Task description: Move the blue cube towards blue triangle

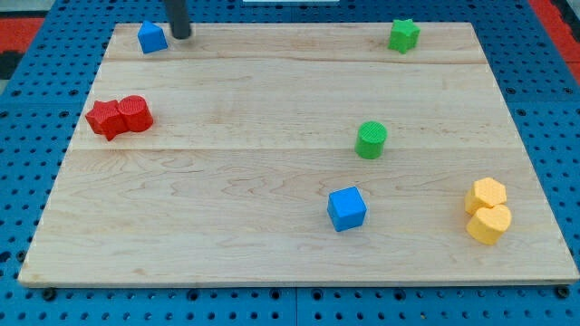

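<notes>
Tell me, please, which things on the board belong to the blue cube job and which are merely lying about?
For the job: blue cube; blue triangle; my tip, just right of the triangle.

Lying about: two red blocks; green star; green cylinder; two yellow blocks.

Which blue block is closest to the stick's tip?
The small blue triangle block at the view's top left, right beside my tip. The blue cube sits far lower.
</notes>
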Tool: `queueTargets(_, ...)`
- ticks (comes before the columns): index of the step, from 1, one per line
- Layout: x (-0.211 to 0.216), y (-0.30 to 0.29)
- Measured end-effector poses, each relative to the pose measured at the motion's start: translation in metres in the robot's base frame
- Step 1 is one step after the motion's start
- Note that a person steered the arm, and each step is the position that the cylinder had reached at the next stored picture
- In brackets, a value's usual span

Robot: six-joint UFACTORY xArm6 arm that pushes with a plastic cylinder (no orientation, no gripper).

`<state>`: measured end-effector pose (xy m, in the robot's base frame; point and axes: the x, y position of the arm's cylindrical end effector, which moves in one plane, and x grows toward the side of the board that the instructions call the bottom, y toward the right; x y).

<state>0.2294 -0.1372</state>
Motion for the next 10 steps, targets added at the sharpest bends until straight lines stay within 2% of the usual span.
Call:
queueTargets(1,0.093,0.073)
queueTargets(2,0.179,0.103)
queueTargets(3,0.233,0.171)
queueTargets(4,0.280,0.266)
queueTargets(5,0.315,0.323)
queueTargets(6,0.320,0.259)
queueTargets(7,0.306,0.198)
queueTargets(9,0.332,0.192)
queueTargets(10,0.291,0.142)
